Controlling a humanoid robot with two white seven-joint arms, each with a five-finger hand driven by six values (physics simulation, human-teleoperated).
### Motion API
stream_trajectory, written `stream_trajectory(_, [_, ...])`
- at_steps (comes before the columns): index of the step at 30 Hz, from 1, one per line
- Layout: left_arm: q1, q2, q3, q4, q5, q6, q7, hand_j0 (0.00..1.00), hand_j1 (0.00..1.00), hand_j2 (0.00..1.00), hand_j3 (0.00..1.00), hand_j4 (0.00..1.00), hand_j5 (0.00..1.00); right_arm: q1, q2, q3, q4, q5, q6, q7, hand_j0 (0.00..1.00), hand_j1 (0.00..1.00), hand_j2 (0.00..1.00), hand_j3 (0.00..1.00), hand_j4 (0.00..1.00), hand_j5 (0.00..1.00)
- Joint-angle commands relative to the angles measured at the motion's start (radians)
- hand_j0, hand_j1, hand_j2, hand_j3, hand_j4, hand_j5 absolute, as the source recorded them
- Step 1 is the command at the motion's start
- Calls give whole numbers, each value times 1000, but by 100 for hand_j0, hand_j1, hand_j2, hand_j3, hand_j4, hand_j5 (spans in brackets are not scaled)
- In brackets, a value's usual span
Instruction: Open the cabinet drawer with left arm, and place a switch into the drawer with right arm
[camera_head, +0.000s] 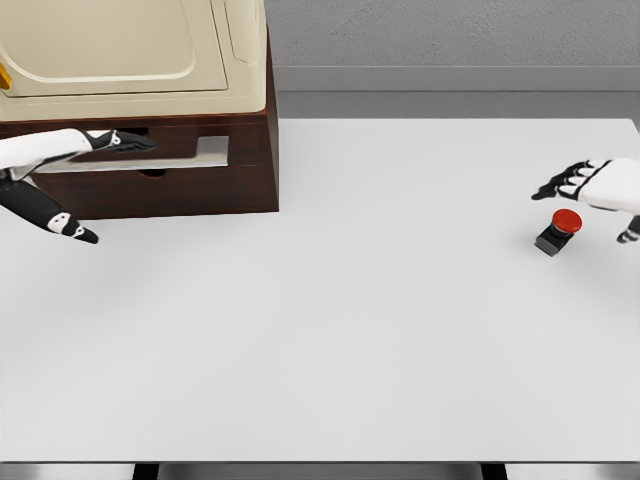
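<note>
Head view, single frame.

White surface (330, 330) fills most of the frame; grey wall band along the top edge.

Upper left: dark brown cabinet (245, 185) sits on the surface, with a cream-coloured appliance-like body (130, 50) on top of it. A small yellow patch shows at the far left edge of that body; cannot tell what it is. The drawer (165, 140) front carries a pale grey bar handle (150, 157) running left to right with a short upturned end at its right. Drawer face looks flush with the cabinet front, so it reads as closed.

Left hand (95, 145) enters from the left edge, at drawer height. Fingers extended and pointing right, dark fingertips lying over the left portion of the handle. Whether they touch the bar or only overlap it in the picture, cannot tell. No wrap around the handle visible. A second black-tipped digit, likely the thumb, hangs lower at the left, in front of the cabinet's lower edge.

Right side, mid-height: switch (558, 231), red round button on a small black base, standing upright on the surface, well apart from the cabinet.

Right hand (590, 185) comes in from the right edge, just above and right of the switch. Fingers spread, pointing left, holding nothing; a gap shows between fingertips and button.
</note>
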Motion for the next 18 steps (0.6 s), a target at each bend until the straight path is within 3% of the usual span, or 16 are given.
stream_trajectory(1, [0, 7, 0, 2, -30, 19, 0, 100, 100, 100, 100, 100, 100, 0, 13, 24, 23, -3, 3, 0, 100, 100, 100, 100, 100, 100])
stream_trajectory(7, [3, 5, -10, 18, -143, 34, 0, 100, 100, 100, 100, 100, 100, -5, 50, 24, 67, 28, 3, 0, 100, 100, 100, 100, 100, 100])
stream_trajectory(14, [2, -9, -7, 61, -139, 40, 0, 100, 100, 100, 100, 100, 100, -23, 91, 24, 133, 73, 3, 0, 100, 100, 100, 100, 100, 100])
stream_trajectory(18, [2, -10, -7, 80, -140, 37, 0, 100, 100, 100, 100, 100, 100, -23, 96, 24, 133, 77, 3, 0, 100, 100, 100, 100, 100, 100])
